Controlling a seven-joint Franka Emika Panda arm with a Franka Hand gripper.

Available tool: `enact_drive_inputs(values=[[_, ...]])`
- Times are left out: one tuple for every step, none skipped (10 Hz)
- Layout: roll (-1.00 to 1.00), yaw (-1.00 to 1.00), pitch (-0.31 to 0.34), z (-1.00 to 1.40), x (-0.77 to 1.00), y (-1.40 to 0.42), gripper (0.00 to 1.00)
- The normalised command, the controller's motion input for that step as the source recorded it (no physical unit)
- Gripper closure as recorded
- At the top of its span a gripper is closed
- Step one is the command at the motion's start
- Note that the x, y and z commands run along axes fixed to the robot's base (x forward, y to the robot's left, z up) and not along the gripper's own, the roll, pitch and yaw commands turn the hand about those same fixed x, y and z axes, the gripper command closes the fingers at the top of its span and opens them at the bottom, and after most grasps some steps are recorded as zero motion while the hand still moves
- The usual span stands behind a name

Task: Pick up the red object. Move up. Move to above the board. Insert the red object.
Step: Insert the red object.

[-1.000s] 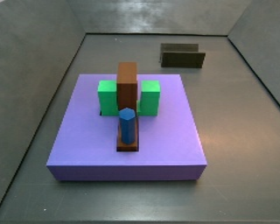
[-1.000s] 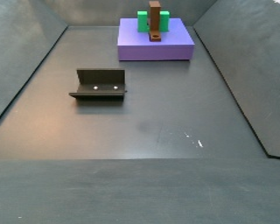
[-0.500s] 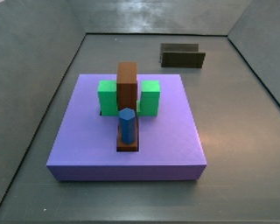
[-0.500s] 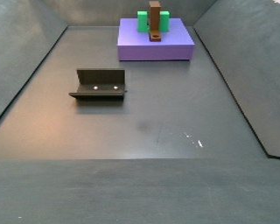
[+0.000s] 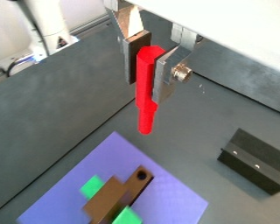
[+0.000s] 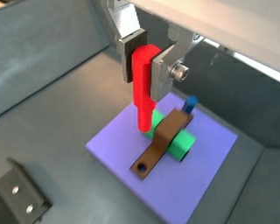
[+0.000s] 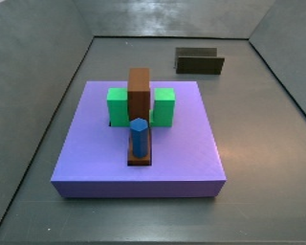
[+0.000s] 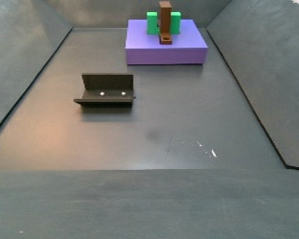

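My gripper (image 5: 149, 63) (image 6: 146, 63) is shut on the red object (image 5: 146, 92) (image 6: 143, 92), a thin bright red peg held upright between the silver fingers. It hangs high above the board (image 5: 74, 188) (image 6: 213, 171), a lavender-purple slab seen below in both wrist views. The board (image 7: 182, 153) (image 8: 190, 51) carries a brown upright block (image 7: 139, 94), green blocks (image 7: 163, 107) and a blue hexagonal peg (image 7: 139, 136). The gripper and the red object do not show in the side views.
The fixture (image 8: 106, 91) (image 7: 199, 61), a dark bracket on a base plate, stands on the grey floor away from the board; it also shows in both wrist views (image 5: 257, 160) (image 6: 17, 197). Grey walls enclose the floor.
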Motion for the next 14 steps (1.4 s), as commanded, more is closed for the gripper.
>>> enact_drive_inputs(values=[[0.0, -0.05, -0.014, -0.78, 0.0, 0.02, 1.0], [0.1, -0.02, -0.021, -1.0, -0.01, -0.22, 1.0], [0.18, 0.0, 0.0, -1.0, 0.0, -0.28, 1.0], [0.19, -0.02, 0.0, -0.94, 0.0, -0.13, 1.0], [0.16, -0.06, 0.009, -0.91, 0.0, 0.0, 1.0], [0.17, -0.03, 0.001, -0.89, 0.0, 0.03, 1.0], [0.12, 0.0, 0.0, -0.83, 0.0, 0.02, 1.0], [0.06, -0.03, 0.0, -0.7, 0.0, 0.0, 1.0], [0.05, -0.05, 0.0, -0.6, 0.0, 0.0, 1.0], [0.0, 0.0, -0.056, -0.38, 0.0, 0.0, 1.0], [0.0, 0.0, -0.011, -0.33, 0.03, 0.0, 1.0], [0.0, 0.0, 0.0, -0.33, 0.0, 0.0, 1.0], [-0.02, 0.0, -0.014, -0.25, -0.13, 0.0, 1.0], [-0.07, -0.02, -0.053, -0.25, 0.0, 0.0, 1.0]])
